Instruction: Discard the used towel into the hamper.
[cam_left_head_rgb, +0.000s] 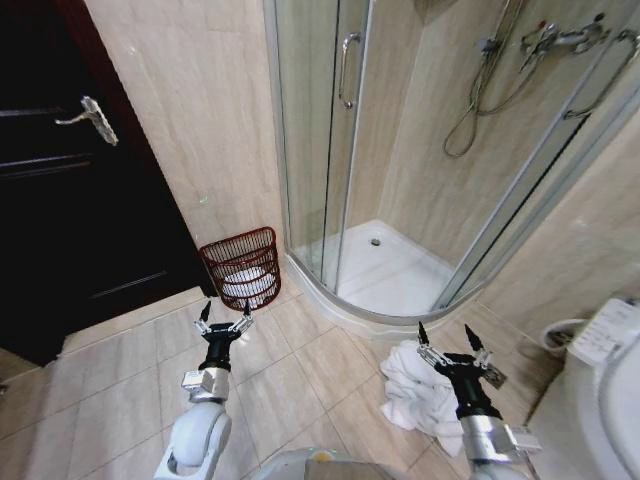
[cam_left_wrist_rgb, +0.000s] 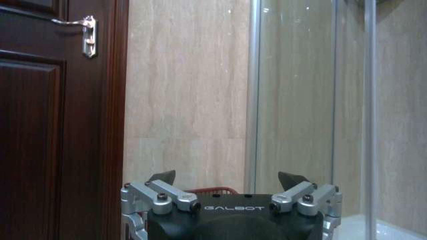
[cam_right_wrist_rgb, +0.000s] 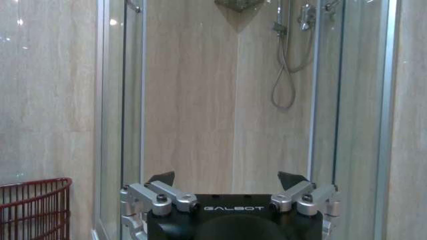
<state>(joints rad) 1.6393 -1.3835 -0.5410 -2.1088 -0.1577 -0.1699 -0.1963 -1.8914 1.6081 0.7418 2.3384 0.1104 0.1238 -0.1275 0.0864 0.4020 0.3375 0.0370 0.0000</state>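
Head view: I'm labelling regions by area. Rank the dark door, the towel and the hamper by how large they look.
1. Dark door, by far the largest.
2. White towel on the floor.
3. Hamper, close to the towel in apparent size, and farther from the camera, so that order is unsure.

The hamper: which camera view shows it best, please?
The head view shows the hamper best: the whole basket against the wall beside the shower, with something white inside. The right wrist view shows one side of it at the edge; the left wrist view shows a bit of rim behind the left gripper.
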